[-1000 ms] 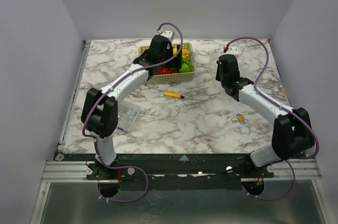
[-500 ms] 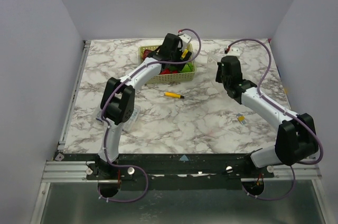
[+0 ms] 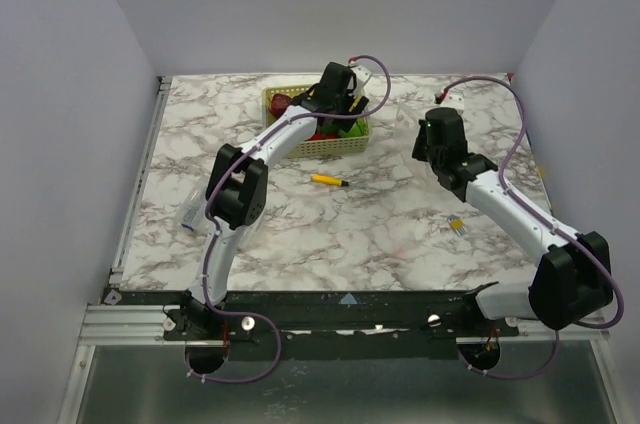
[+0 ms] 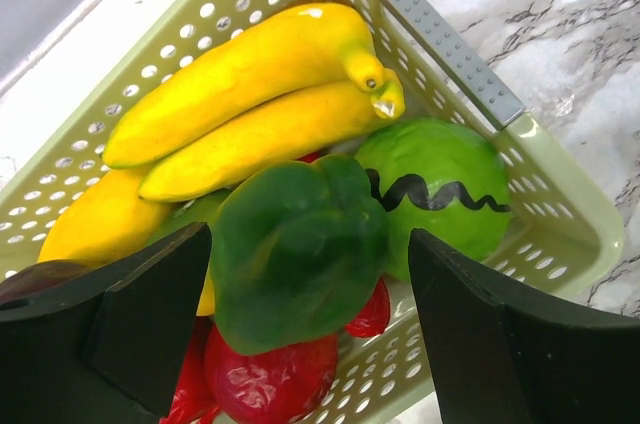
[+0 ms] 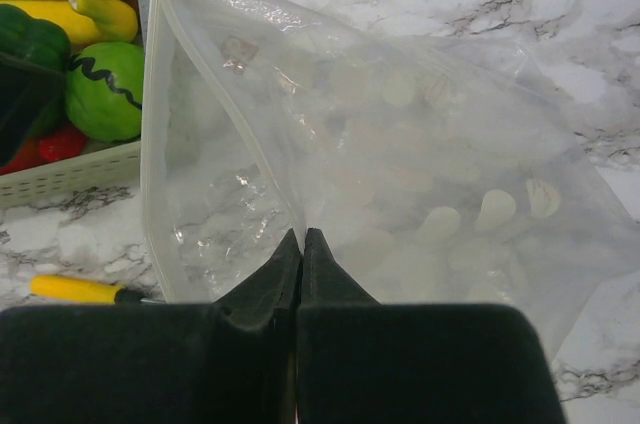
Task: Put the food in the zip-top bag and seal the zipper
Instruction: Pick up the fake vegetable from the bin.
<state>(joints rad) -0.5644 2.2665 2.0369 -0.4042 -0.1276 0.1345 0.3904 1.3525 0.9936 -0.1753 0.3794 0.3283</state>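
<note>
Moved further right over the mesh basket [image 3: 300, 147], the left gripper [image 4: 308, 244] is held with its fingers spread wide and nothing clasped. Just beneath it the green pepper [image 4: 290, 254] is seen, lying on red fruits [image 4: 270, 384] beside the bananas [image 4: 250, 74] and a round green fruit [image 4: 440, 194]. Further right, the zip-top bag [image 5: 400, 174] is pinched at its edge by the closed fingers of the right gripper [image 5: 300, 244]. The zipper [image 5: 148, 144] is turned toward the basket, just beside it.
</note>
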